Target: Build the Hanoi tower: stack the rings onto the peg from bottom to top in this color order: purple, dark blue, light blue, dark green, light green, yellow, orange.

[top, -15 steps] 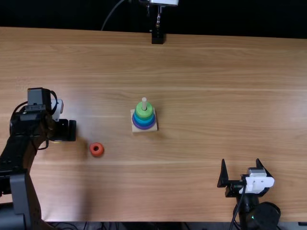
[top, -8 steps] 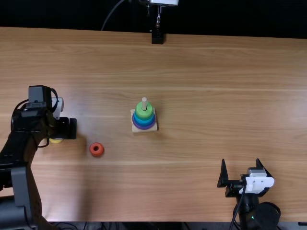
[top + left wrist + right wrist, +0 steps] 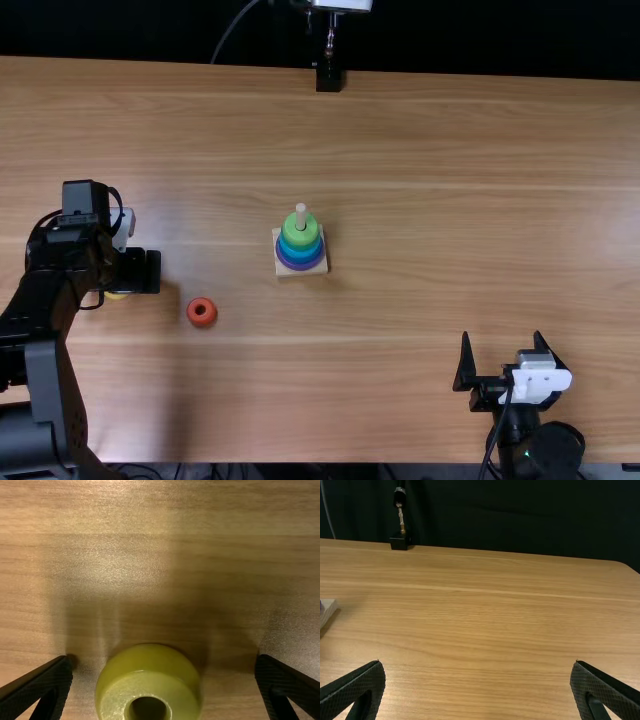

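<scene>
1. L gripper (image 3: 164, 661) is hanging spread over yellow ring (image 3: 148, 661), lying approx. 8 o'clock from peg (image 3: 300, 217).
2. R gripper (image 3: 501, 334) is sitting spread.
3. Ring's prob. feeling light, stiff, slick; pinching round outside's looking best.

The light brown wooden table (image 3: 400, 170) is brightly lit. Beside the black two-fingered left gripper (image 3: 140, 271) lies a soft shadow; ahead of its fingertips the wood throws back pale glare, and shade surrounds the round, shiny yellow ring (image 3: 150, 660). Well beyond the black two-fingered right gripper (image 3: 501, 335), the black backdrop (image 3: 520, 525) is very dark.
</scene>
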